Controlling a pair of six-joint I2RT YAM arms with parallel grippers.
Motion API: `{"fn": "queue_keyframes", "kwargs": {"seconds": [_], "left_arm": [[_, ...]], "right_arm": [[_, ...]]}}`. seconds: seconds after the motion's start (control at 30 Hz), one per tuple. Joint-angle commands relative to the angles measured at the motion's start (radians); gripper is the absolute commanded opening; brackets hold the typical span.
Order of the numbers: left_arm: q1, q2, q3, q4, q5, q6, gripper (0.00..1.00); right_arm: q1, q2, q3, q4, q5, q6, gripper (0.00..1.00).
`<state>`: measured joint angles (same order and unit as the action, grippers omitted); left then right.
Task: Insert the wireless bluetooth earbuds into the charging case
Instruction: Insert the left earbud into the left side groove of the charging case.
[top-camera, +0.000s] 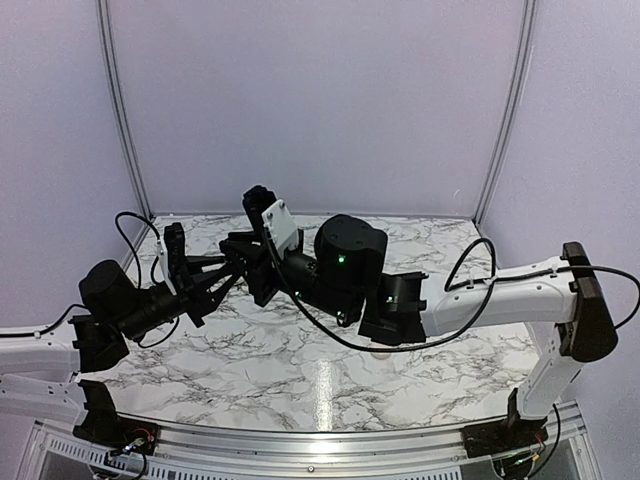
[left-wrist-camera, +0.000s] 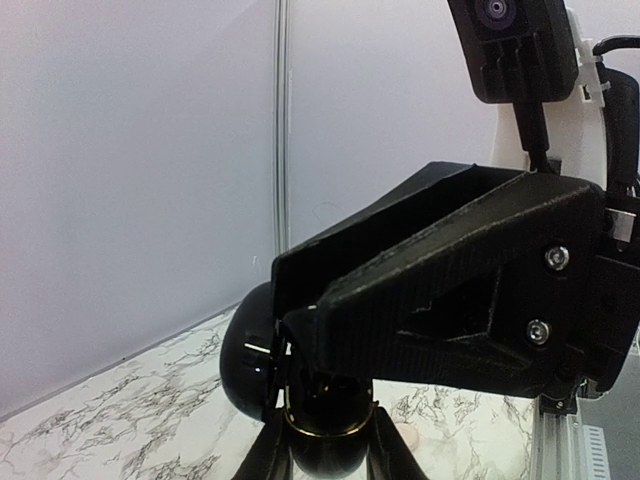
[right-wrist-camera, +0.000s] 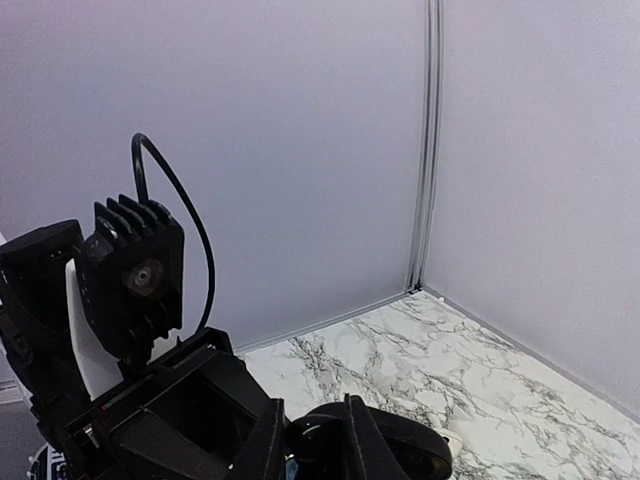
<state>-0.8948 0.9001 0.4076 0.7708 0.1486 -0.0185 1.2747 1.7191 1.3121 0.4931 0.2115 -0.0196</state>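
My left gripper (left-wrist-camera: 327, 440) is shut on the black charging case (left-wrist-camera: 322, 462), held above the marble table (top-camera: 300, 380). The case has a gold rim, and its lid (left-wrist-camera: 248, 350) stands open to the left. My right gripper (left-wrist-camera: 300, 345) comes in from the right with its tips over the case's mouth. In the right wrist view the right gripper (right-wrist-camera: 310, 435) is shut on a small glossy black thing, apparently a black earbud (right-wrist-camera: 312, 447). From above, the left gripper (top-camera: 235, 262) and the right gripper (top-camera: 258, 277) meet left of mid-table and hide the case.
A small whitish rounded object (left-wrist-camera: 405, 437) lies on the table just beyond the case; the whitish object (right-wrist-camera: 450, 440) in the right wrist view is another one. Grey walls (top-camera: 320, 100) close the table at the back and sides. The right arm (top-camera: 500, 295) stretches across the right half.
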Motion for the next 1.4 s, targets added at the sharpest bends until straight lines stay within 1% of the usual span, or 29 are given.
{"fn": "queue_keyframes", "kwargs": {"seconds": [0.0, 0.23, 0.47, 0.67, 1.0, 1.2, 1.27, 1.37], "left_arm": [[-0.002, -0.050, -0.002, 0.064, -0.010, -0.004, 0.00], [-0.002, -0.061, -0.006, 0.064, -0.039, -0.001, 0.00], [-0.002, -0.055, -0.004, 0.065, -0.062, 0.005, 0.00], [-0.002, -0.044, -0.010, 0.066, -0.070, 0.012, 0.00], [-0.001, -0.032, -0.013, 0.067, -0.080, 0.012, 0.00], [-0.001, -0.027, -0.013, 0.066, -0.076, 0.012, 0.00], [-0.002, -0.028, -0.013, 0.067, -0.076, 0.041, 0.00], [-0.002, -0.027, -0.013, 0.067, -0.079, 0.046, 0.00]], "right_arm": [[-0.006, 0.024, 0.016, -0.050, 0.083, 0.061, 0.11], [-0.005, 0.027, 0.004, -0.029, 0.128, 0.098, 0.07], [-0.005, 0.054, 0.017, -0.034, 0.102, 0.106, 0.05], [-0.005, 0.049, 0.026, -0.006, 0.075, 0.108, 0.03], [-0.005, 0.053, 0.055, 0.009, 0.013, 0.113, 0.02], [-0.005, 0.073, 0.079, -0.010, 0.014, 0.112, 0.02], [-0.005, 0.080, 0.083, -0.013, 0.012, 0.113, 0.02], [-0.005, 0.086, 0.090, -0.020, 0.006, 0.117, 0.02]]}}
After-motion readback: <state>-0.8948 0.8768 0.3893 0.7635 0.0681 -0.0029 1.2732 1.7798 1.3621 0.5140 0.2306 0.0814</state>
